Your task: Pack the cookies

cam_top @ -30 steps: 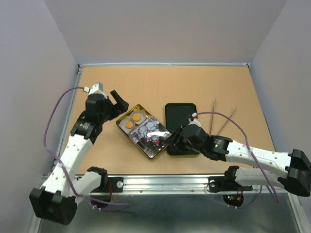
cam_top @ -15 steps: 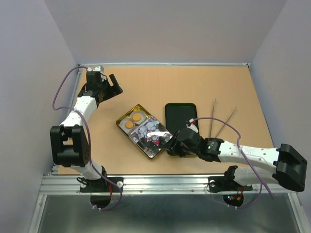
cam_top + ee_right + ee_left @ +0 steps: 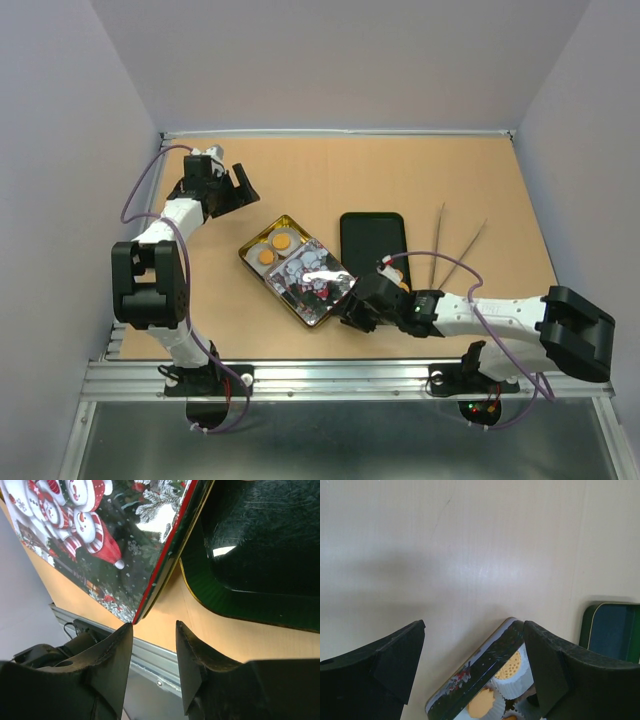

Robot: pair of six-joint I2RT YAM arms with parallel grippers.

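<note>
Tan wooden table (image 3: pixel 480 180) carries a dark oblong tray (image 3: pixel 373 240) and, just left of it, a tin (image 3: pixel 475 677) half covered by its snowman lid (image 3: pixel 312 283). Round orange cookies (image 3: pixel 275 248) sit in paper cups (image 3: pixel 520 681) in the tin's uncovered end. Right gripper (image 3: pixel 154 627), fingers slightly apart and empty, points at the lid's near corner. Left gripper (image 3: pixel 474 625) hangs wide apart, holding nothing, beyond the tin.
</note>
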